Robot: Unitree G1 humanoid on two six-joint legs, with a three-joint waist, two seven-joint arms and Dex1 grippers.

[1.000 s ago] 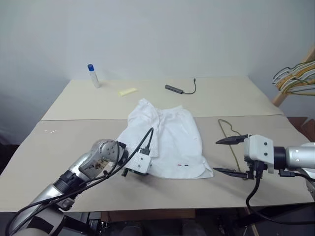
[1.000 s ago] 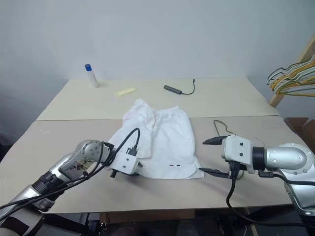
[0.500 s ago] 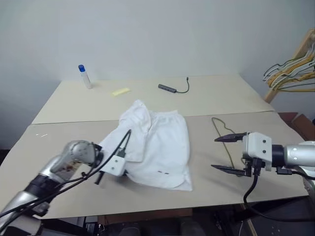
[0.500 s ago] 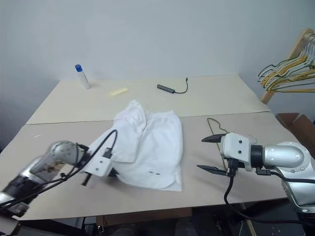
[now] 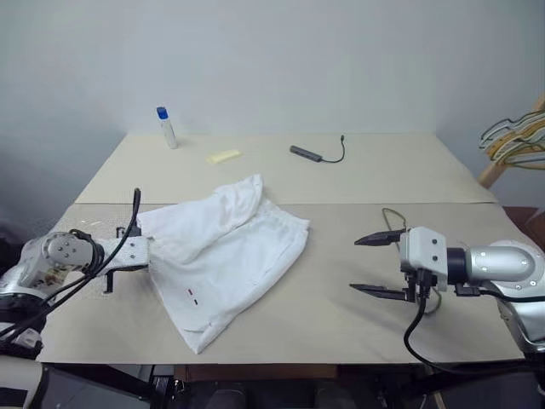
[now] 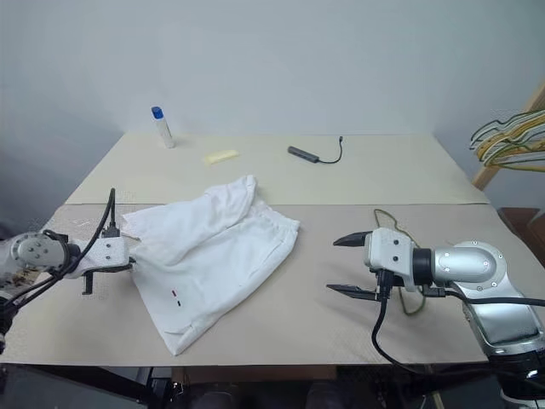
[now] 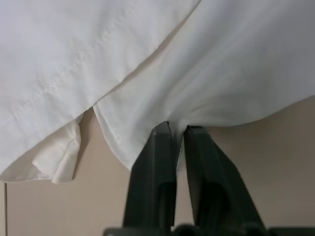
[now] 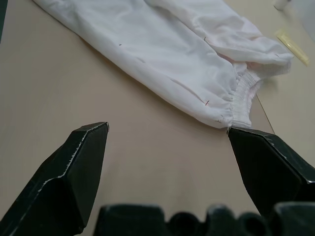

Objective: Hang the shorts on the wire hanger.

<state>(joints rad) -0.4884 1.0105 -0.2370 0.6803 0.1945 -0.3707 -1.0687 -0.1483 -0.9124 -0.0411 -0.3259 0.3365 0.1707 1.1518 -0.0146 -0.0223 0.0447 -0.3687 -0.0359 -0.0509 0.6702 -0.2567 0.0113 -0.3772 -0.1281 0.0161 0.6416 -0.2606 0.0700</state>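
The white shorts (image 5: pixel 223 252) lie spread and skewed on the table's left half, waistband (image 8: pixel 239 92) toward the middle, two tiny marks (image 5: pixel 192 296) near the front hem. My left gripper (image 5: pixel 146 253) is at their left edge, shut on a pinch of the fabric (image 7: pixel 177 129). My right gripper (image 5: pixel 376 265) hovers over the right half of the table, open and holding nothing, pointing at the shorts. The wire hanger (image 5: pixel 390 215) lies flat under and behind the right gripper, which mostly hides it.
At the back of the table (image 5: pixel 383 170) stand a blue-capped bottle (image 5: pixel 166 128), a small yellow piece (image 5: pixel 223 157) and a black cable with a grey adapter (image 5: pixel 315 154). Yellow wire hangers (image 5: pixel 515 141) hang on a rack at the far right.
My left gripper has swung left, dragging the shorts with it, so they now lie turned and stretched toward the left. The right gripper has stayed open in place. The camera shifted.
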